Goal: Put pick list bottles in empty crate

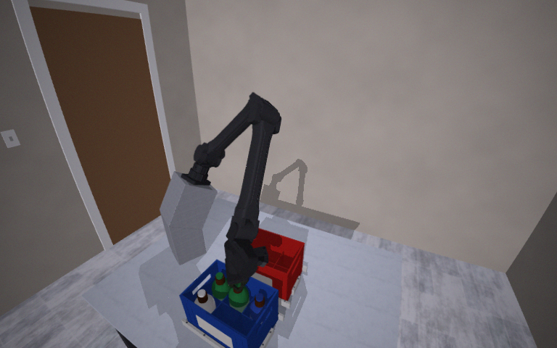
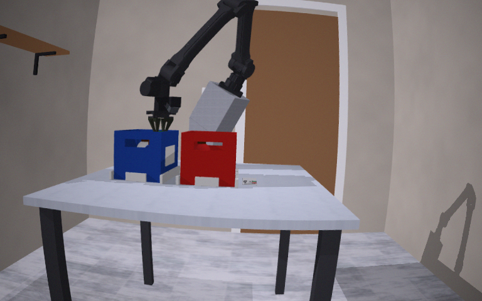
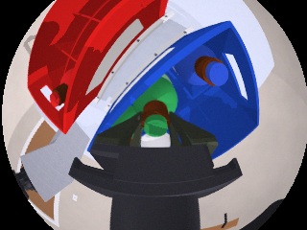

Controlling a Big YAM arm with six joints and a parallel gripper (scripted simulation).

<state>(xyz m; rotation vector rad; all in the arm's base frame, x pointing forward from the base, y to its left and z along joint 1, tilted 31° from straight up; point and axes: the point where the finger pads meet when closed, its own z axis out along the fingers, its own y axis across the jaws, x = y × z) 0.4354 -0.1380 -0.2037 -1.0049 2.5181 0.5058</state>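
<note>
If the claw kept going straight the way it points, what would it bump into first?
Probably the green bottle that the claw is gripping, then the blue crate's floor beneath; depth is unclear.

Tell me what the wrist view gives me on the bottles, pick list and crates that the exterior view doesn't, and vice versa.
Wrist only: the gripped green bottle and the blue bottle, plus the dividers inside the red crate.
Exterior only: the pick list, too small to read.
Both: the red crate, the blue crate and the gripper.
</note>
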